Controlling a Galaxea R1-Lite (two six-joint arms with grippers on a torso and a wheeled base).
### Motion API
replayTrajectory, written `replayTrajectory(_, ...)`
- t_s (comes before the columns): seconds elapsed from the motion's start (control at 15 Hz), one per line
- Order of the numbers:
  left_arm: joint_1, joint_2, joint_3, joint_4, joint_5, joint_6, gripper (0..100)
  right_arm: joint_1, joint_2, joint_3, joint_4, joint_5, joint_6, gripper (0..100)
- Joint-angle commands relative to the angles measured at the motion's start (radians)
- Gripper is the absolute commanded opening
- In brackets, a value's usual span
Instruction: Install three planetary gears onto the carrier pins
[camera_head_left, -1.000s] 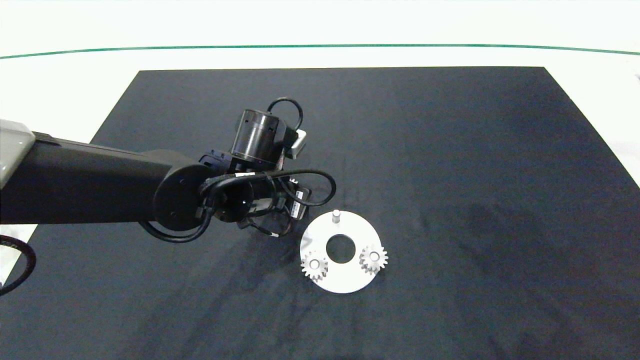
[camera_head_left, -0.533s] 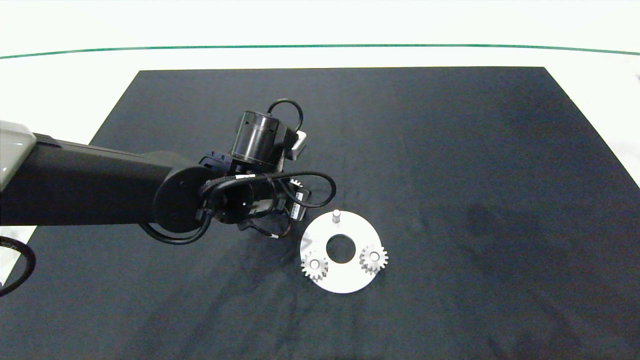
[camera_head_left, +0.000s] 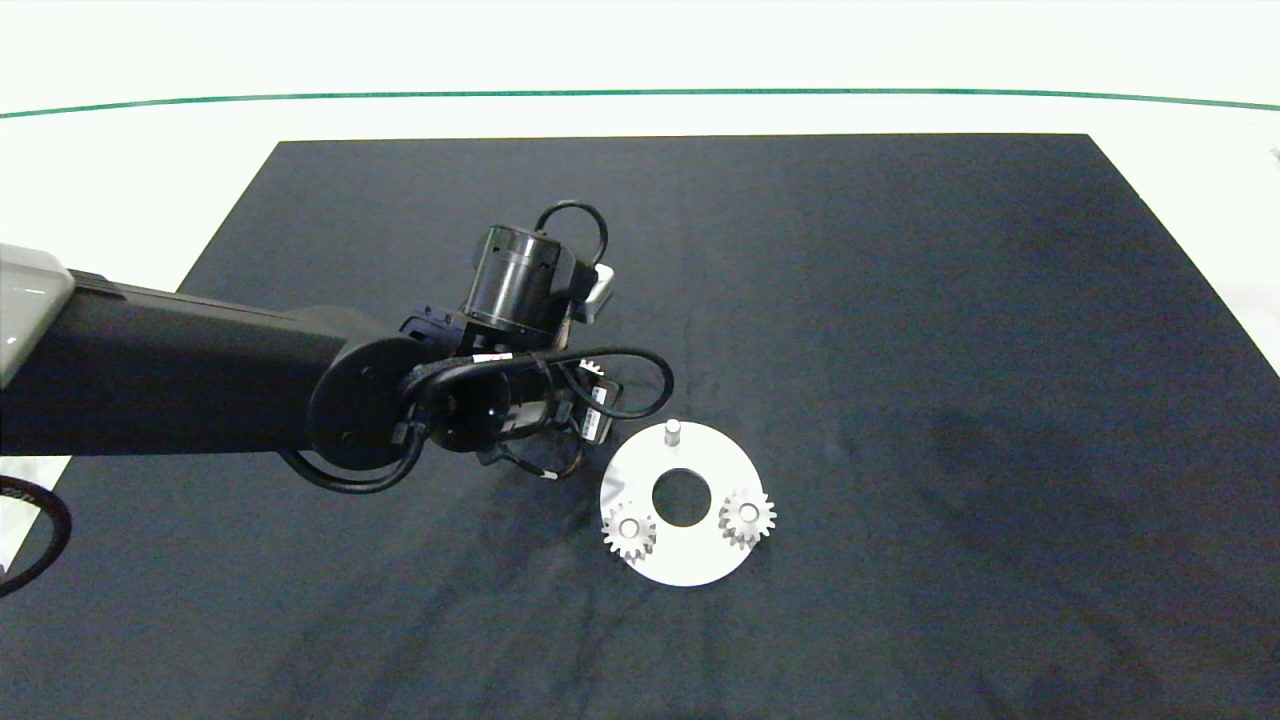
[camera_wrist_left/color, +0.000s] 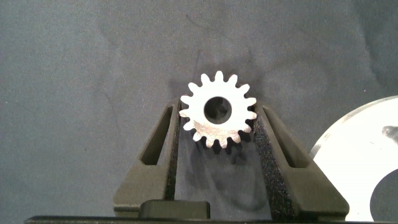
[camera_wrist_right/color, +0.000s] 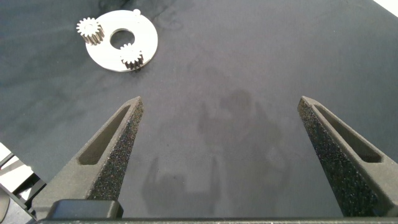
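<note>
1. The third planetary gear (camera_wrist_left/color: 218, 110) sits between the two grey fingers of the left gripper (camera_wrist_left/color: 219, 134), which are closed against its toothed rim on both sides; its dark centre bore faces the wrist camera.
2. In the head view only a few teeth of this held gear (camera_head_left: 591, 368) peek out just right of the left arm's wrist, a little left of the frame's centre.
3. The white disc (camera_head_left: 684, 572) lies just below the centre of the head view, flat on the black mat (camera_head_left: 900, 300), with a large round hole in its middle.
4. Two planetary gears are seated on carrier pins: one at the disc's lower left (camera_head_left: 629, 530), one at its lower right (camera_head_left: 747, 517), both overhanging the disc's edge slightly.
5. The bare carrier pin (camera_head_left: 672, 431) stands upright at the disc's top edge, with no gear on it.
6. The held gear is up and to the left of this pin, near it but apart.
7. The left arm (camera_head_left: 200, 380) reaches in from the left edge of the head view, cables looped around its wrist.
8. The right gripper (camera_wrist_right/color: 224, 134) does not appear in the head view; its own view shows its fingers spread wide with nothing between them, above bare mat, the disc (camera_wrist_right/color: 149, 43) well apart in the upper left of that frame.
9. The white table (camera_head_left: 640, 110) surrounds the mat, with a thin green line (camera_head_left: 640, 93) across the top.
</note>
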Motion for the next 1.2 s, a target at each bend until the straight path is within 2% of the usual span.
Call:
replayTrajectory(0.07,-0.001,0.005,0.002,-0.001,0.003,-0.003,18,0.000,0.003,0.001,0.002,-0.002,-0.003,100)
replayTrajectory(0.4,0.010,-0.024,0.022,-0.021,0.003,-0.006,10,0.000,0.001,0.001,0.002,-0.003,-0.003,100)
replayTrajectory(0.8,0.003,-0.159,0.092,-0.019,0.002,0.016,10,0.000,0.003,0.001,0.002,-0.003,-0.003,100)
replayTrajectory(1.0,-0.074,-0.228,0.143,-0.021,0.003,0.022,10,0.000,0.003,0.001,0.002,-0.003,-0.004,100)
replayTrajectory(1.2,-0.143,-0.230,0.143,-0.022,0.003,0.022,10,0.000,0.003,0.002,0.002,-0.003,-0.004,100)
